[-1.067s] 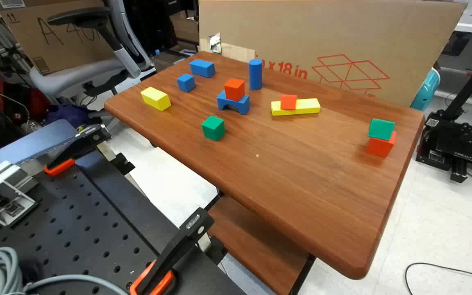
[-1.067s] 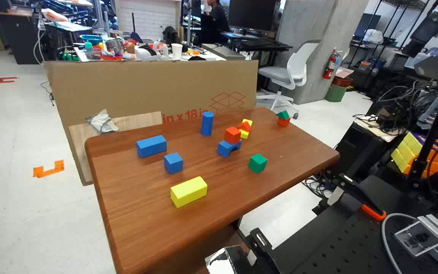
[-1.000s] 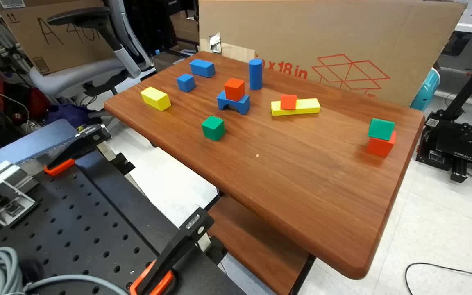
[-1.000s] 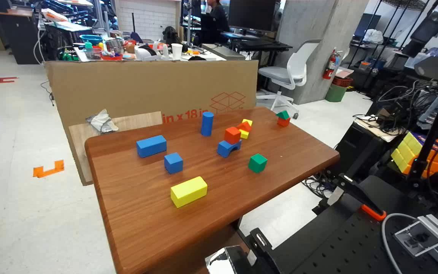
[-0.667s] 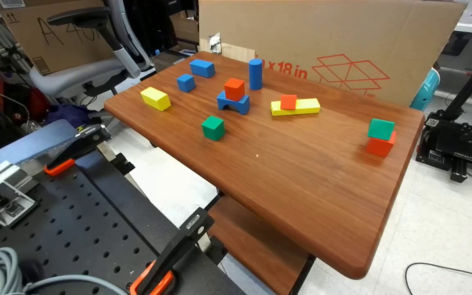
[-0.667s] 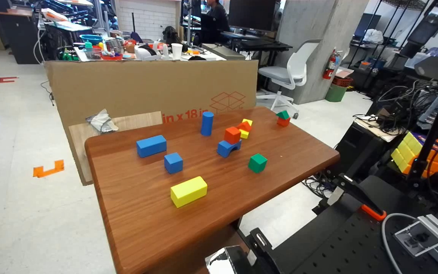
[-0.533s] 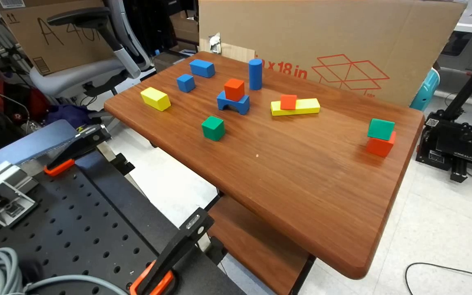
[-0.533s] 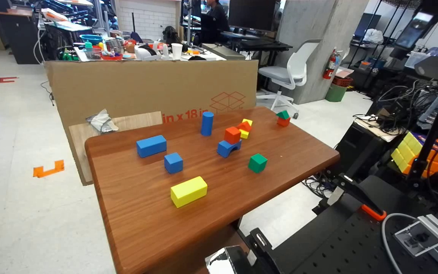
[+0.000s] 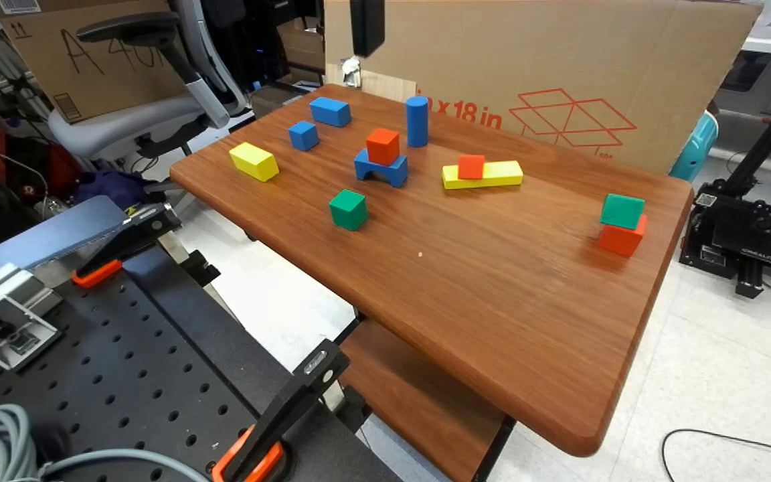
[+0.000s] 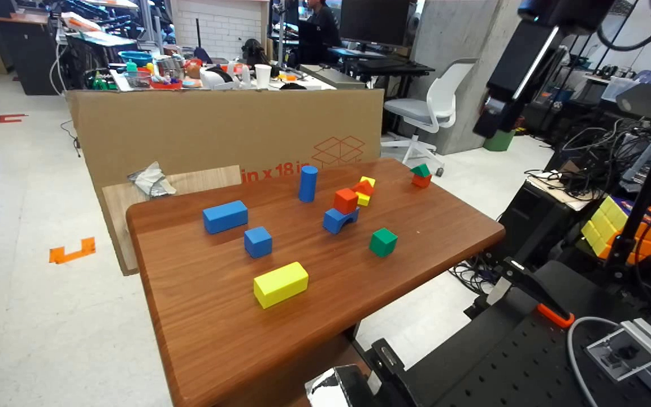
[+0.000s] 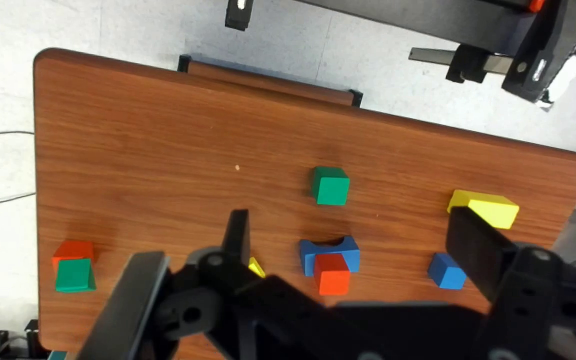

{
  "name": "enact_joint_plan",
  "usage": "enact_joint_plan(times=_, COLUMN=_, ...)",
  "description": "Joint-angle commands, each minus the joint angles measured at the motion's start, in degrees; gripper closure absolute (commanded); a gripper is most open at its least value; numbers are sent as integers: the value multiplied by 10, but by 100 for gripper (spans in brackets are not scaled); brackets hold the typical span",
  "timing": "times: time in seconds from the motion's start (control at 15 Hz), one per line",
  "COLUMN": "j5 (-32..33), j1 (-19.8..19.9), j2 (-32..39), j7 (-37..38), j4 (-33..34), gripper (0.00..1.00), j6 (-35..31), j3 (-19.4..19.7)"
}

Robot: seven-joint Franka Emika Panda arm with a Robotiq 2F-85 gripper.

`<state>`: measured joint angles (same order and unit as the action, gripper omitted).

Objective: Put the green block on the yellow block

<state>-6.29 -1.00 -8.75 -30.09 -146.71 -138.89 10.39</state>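
The green block (image 9: 349, 209) is a small cube on the table (image 9: 466, 281), and it also shows in an exterior view (image 10: 383, 242) and in the wrist view (image 11: 331, 189). The yellow block (image 9: 254, 161) lies near the table's end, and also shows in an exterior view (image 10: 280, 285). In the wrist view the yellow block (image 11: 497, 210) is partly hidden behind the right finger. My gripper (image 11: 350, 212) is wide open and empty, high above the table. The green block shows between and just beyond its fingertips in the wrist view.
An orange-red cube (image 9: 383, 144) stands on a blue arch (image 9: 381, 168). Near it are a blue cylinder (image 9: 417, 122), a blue cube (image 9: 304, 135) and a blue bar (image 9: 330, 111). A long yellow bar (image 9: 502, 174) and a lighter green block on orange-red (image 9: 622, 211) lie farther along.
The arm has come down into both exterior views from above, moving toward the table. The blocks have not moved.
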Motion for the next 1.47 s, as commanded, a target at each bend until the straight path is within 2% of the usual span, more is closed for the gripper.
enact_joint_plan(times=0.0, j5=-27, j1=-6, j2=67, j7=9, j4=18, gripper=0, j6=-39, j3=-30)
enact_joint_plan(times=0.4, j5=-14, j1=10, j2=148, j7=19, j4=34, gripper=0, j6=-83, j3=-65)
enact_joint_plan(times=0.87, j5=25, j1=13, j2=264, j7=105, j4=95, gripper=0, j6=-126, j3=-84)
enact_joint_plan(times=1.4, j5=98, j1=-3, j2=361, j7=192, j4=163, gripper=0, j6=-127, j3=-89)
